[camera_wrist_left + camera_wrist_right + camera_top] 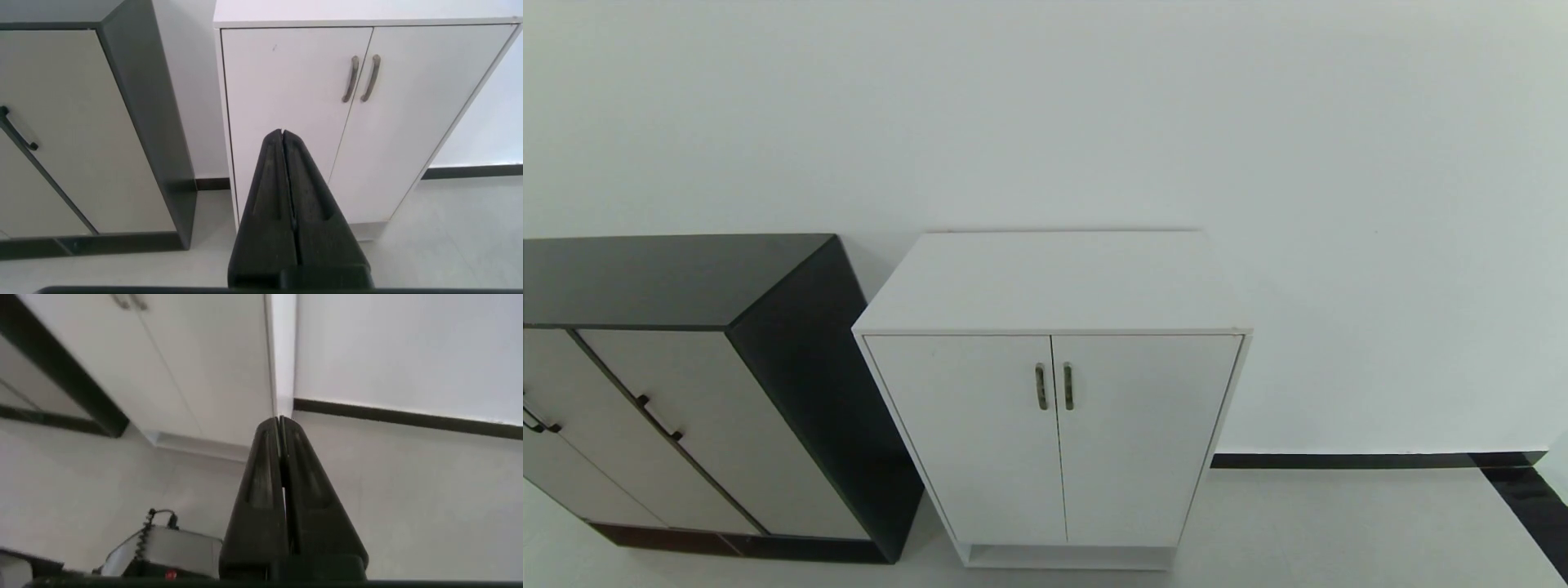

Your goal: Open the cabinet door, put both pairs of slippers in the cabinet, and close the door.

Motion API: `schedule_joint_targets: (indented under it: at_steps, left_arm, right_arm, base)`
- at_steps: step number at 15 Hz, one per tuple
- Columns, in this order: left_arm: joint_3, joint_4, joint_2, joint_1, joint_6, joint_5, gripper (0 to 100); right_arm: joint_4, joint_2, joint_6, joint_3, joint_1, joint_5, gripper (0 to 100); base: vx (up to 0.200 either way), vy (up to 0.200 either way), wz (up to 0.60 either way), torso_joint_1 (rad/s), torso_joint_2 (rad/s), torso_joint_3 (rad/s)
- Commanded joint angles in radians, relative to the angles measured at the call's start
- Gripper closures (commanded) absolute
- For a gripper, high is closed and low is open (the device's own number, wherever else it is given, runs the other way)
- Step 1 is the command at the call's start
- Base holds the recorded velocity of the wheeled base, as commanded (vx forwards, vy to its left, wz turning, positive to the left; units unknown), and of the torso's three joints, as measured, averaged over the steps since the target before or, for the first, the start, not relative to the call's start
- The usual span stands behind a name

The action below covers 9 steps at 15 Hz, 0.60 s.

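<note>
A white two-door cabinet point(1054, 392) stands against the wall with both doors closed, its two vertical handles point(1054, 386) side by side at the middle seam. In the left wrist view the white cabinet point(327, 106) is some way ahead of my left gripper point(283, 135), whose black fingers are pressed together with nothing between them. My right gripper point(280, 422) is shut and empty too, held over bare floor with the white cabinet's lower corner point(204, 376) beyond it.
A black cabinet with beige doors point(670, 392) stands close to the left of the white one, also closed. Pale floor point(1339, 531) stretches to the right, edged by a black baseboard strip point(1339, 461) along the white wall.
</note>
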Motion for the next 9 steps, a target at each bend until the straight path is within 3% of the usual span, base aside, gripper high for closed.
schedule_joint_targets:
  at_steps: [1,5,9]
  left_arm:
    - [0.000,0.000,0.000,0.000,-0.001,0.000,100]
    - [0.000,0.000,0.000,0.000,-0.001,0.000,100]
    - [0.000,0.000,0.000,0.000,-0.001,0.000,100]
  right_arm:
    - [0.000,-0.077,-0.006,0.000,-0.137,0.000,100]
    - [0.001,-0.190,-0.018,-0.002,-0.232,0.000,100]
    - [0.003,-0.265,-0.026,-0.002,-0.232,0.002,100]
  base:
    - [0.000,0.000,0.00,0.000,0.00,0.000]
    - [0.000,0.000,0.00,0.000,0.00,0.000]
    - [0.000,0.000,0.00,0.000,0.00,0.000]
